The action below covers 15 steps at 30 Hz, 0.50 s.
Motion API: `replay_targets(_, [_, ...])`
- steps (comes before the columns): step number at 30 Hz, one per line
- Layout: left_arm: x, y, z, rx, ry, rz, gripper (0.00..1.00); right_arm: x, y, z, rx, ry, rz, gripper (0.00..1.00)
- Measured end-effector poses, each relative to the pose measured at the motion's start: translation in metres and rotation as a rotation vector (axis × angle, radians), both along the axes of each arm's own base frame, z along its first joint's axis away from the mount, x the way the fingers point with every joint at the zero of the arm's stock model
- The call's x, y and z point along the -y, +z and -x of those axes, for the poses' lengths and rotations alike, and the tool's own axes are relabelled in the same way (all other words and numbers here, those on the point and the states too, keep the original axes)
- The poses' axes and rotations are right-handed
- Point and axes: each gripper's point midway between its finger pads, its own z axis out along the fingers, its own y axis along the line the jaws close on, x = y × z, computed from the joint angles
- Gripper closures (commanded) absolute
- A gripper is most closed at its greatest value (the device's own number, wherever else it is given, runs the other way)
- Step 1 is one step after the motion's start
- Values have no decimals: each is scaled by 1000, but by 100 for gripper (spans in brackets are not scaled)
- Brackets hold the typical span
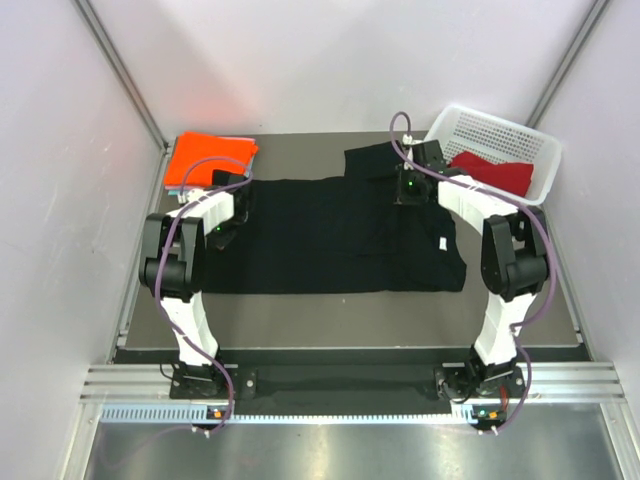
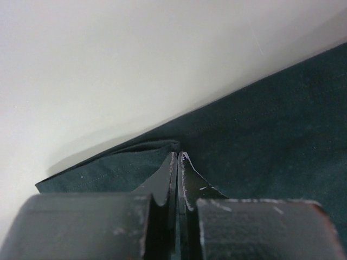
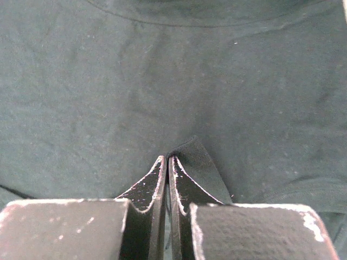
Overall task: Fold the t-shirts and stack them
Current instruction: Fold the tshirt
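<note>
A large black t-shirt (image 1: 330,235) lies spread across the dark table, with one sleeve folded up at the back. My left gripper (image 1: 236,196) is at the shirt's left edge and is shut on a fold of the black cloth (image 2: 135,162); its tips meet at the hem (image 2: 178,155). My right gripper (image 1: 405,195) is over the shirt's back right part, shut on a small raised pinch of the black cloth (image 3: 198,162) (image 3: 167,158). A folded orange t-shirt (image 1: 208,160) lies at the back left, with a pale teal edge (image 1: 254,149) under it. A dark red t-shirt (image 1: 495,172) lies in the basket.
A white mesh basket (image 1: 540,150) stands at the back right corner of the table. Pale walls close in the table on the left, right and back. A metal rail with both arm bases runs along the near edge (image 1: 330,385).
</note>
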Motion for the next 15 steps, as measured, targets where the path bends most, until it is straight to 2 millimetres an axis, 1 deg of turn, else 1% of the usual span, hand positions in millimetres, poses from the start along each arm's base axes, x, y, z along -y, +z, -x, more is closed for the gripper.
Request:
replay_targets(4, [-1, 1, 1, 3, 13, -7, 98, -4, -5, -1, -12, 15, 2, 95])
replay_targets(7, [-2, 3, 2, 6, 24, -13, 93, -5, -4, -10, -17, 7, 8, 96])
replay_targets(8, [-3, 4, 3, 6, 31, -16, 90, -6, -3, -14, -17, 4, 9, 96])
replay_targets(11, [-6, 8, 4, 7, 48, -33, 88, -7, 1, -20, -14, -7, 9, 96])
replay_targets(12, [-6, 8, 4, 9, 51, -35, 87, -6, 3, -21, -13, -14, 11, 91])
replay_targets(13, [-6, 9, 4, 10, 53, -36, 85, -6, 4, -23, -12, -21, 11, 89])
replay_targets(14, [-7, 9, 5, 9, 54, -38, 79, -6, 7, -26, -9, -28, 10, 88])
replay_targets(15, [-7, 10, 5, 6, 56, -40, 75, -7, 8, -29, -4, -33, 9, 84])
